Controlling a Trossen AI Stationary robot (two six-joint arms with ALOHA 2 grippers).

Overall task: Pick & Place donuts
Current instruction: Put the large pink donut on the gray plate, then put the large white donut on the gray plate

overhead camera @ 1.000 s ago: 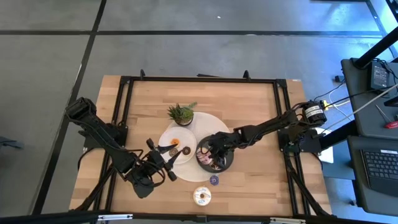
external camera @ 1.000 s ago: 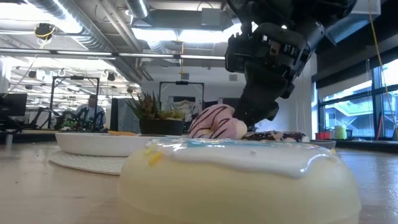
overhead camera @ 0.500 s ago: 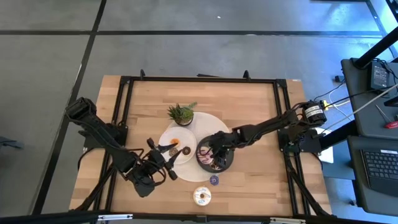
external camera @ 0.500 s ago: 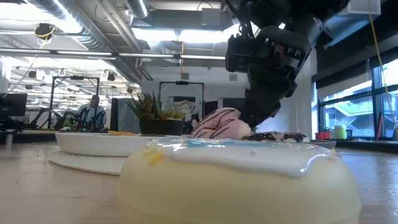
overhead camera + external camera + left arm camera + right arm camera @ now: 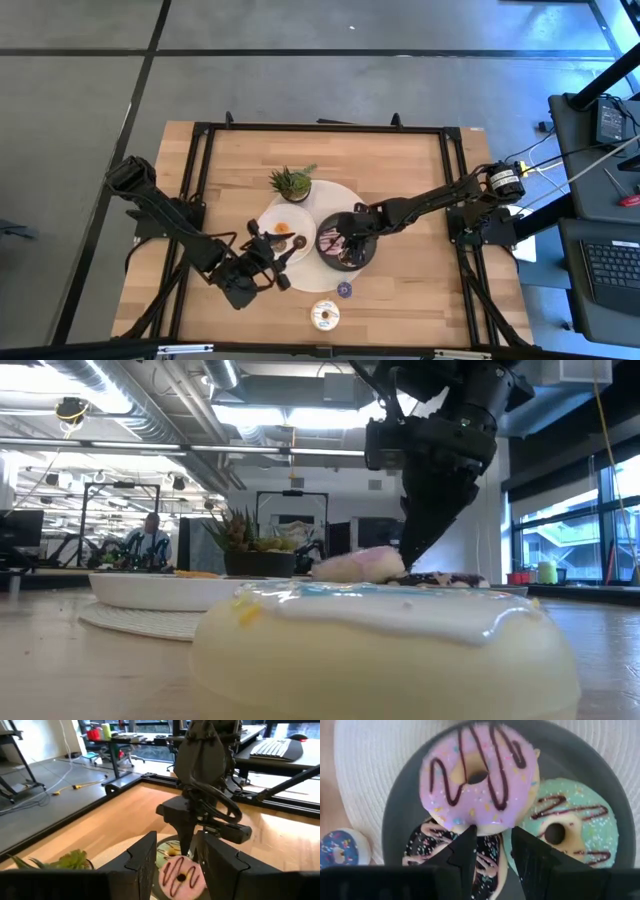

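A dark grey plate (image 5: 362, 262) holds a pink donut (image 5: 479, 775) that lies on a chocolate-sprinkled donut (image 5: 475, 862) and a green donut (image 5: 560, 827). My right gripper (image 5: 492, 842) is open, pointing down, its fingertips at the pink donut's right rim. A white plate (image 5: 300, 258) holds an orange mini donut (image 5: 283, 225) and a brown one (image 5: 297, 241). My left gripper (image 5: 272, 250) is open and empty over the white plate's near left rim. A purple mini donut (image 5: 344, 290) and a white donut (image 5: 323, 315) lie on the table. My right gripper's open fingertips (image 5: 469, 836) stand at the pink donut's rim (image 5: 487, 826), coming from above. I cannot tell whether they touch it. The donut lies flat on the two donuts below it.
A small potted plant (image 5: 290, 182) stands behind the white plate. Both plates sit on a round white mat (image 5: 335, 195). The white donut fills the low view's foreground (image 5: 385, 645). Bare wood lies to the left and right of the plates.
The pink donut, tilted up on edge under my right gripper a second ago, now lies flat on the other donuts. My right gripper has gone a little toward the table's far edge. My left gripper has gone a little toward the white plate.
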